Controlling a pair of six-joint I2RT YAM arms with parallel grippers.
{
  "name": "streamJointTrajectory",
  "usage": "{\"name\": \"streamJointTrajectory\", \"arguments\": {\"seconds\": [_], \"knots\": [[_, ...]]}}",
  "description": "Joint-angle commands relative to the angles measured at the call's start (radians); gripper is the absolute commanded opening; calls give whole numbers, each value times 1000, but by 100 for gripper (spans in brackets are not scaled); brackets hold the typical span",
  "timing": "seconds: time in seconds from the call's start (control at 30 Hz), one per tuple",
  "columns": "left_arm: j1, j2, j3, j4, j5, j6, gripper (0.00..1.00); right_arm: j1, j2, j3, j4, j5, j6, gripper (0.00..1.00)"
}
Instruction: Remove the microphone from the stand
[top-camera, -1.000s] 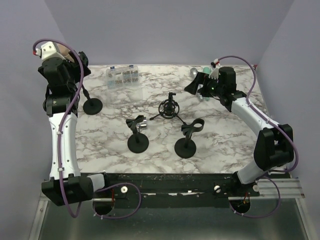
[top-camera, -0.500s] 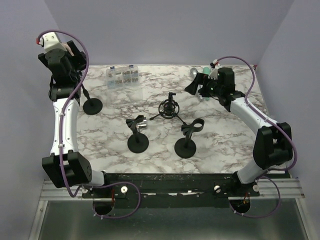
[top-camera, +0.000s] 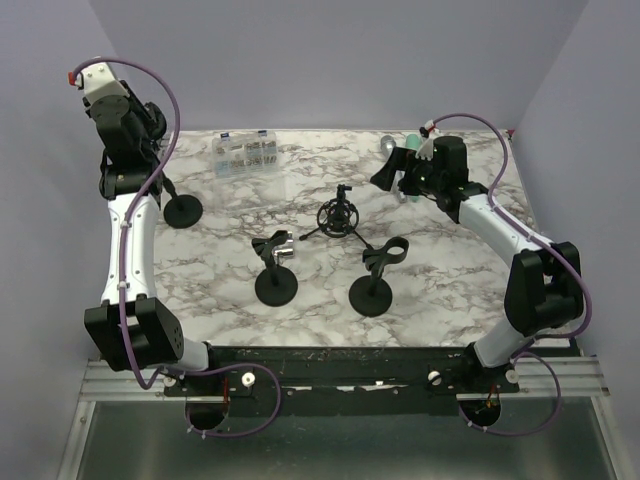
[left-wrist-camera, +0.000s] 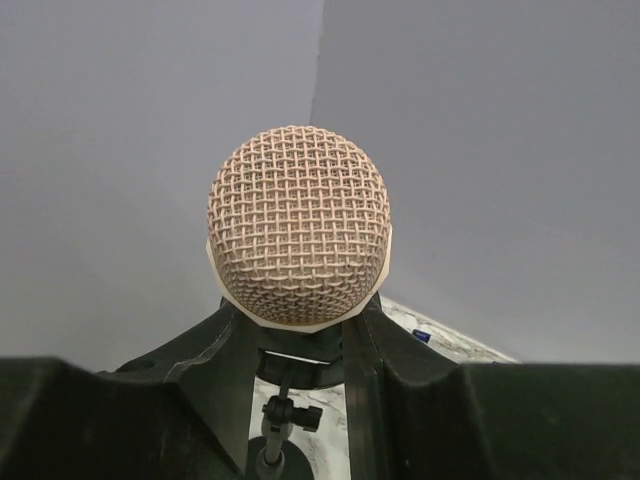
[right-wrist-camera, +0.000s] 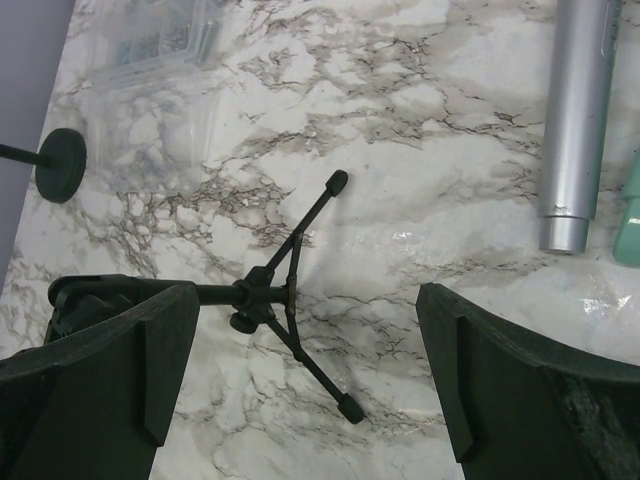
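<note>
Three lavender walls (top-camera: 330, 60) enclose a white marbled counter (top-camera: 220, 270). Far left of the tripod stand (top-camera: 338, 216), the left arm (top-camera: 130, 250) rears upright, the left hand (left-wrist-camera: 300, 345) clamped on the mesh-headed microphone (left-wrist-camera: 298, 240), still in the clip of a round-based stand (top-camera: 184, 211). Right of the tripod stand, the right hand (right-wrist-camera: 305, 330) hovers, fingers spread wide.

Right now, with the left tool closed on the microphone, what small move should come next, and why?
Probably raise the left tool a little, straight up. It is shut on the microphone, and in the wrist view the clip of the stand shows close beneath it, so a sideways swing now might snag.
</note>
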Motion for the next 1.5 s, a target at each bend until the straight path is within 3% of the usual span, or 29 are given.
{"name": "streamJointTrajectory", "arguments": {"seconds": [0.0,0.27,0.43,0.6,0.7,0.83,1.1,1.3,1.47], "knots": [[4,-53,58,30,-24,40,30,3,19,-1,12,26,-19,100],[-8,-79,112,-14,-13,80,22,3,13,-2,13,29,-22,99],[-61,-136,129,-55,-87,157,5,3,14,-2,9,44,-27,99],[-127,-278,75,-118,-107,57,2,3,15,-1,4,63,-35,100],[-136,-397,-21,-160,96,-112,0,3,14,-4,2,86,-38,100],[-136,-499,-189,-68,453,-228,0,3,1,-10,2,102,-39,100],[-138,-439,-338,196,978,-412,0,4,-79,8,-46,95,-12,99],[-192,-347,-449,531,1161,-600,0,4,-224,-8,-104,119,-21,100],[-234,-278,-520,788,1264,-752,0,22,-290,45,-98,-59,-4,100]]}}
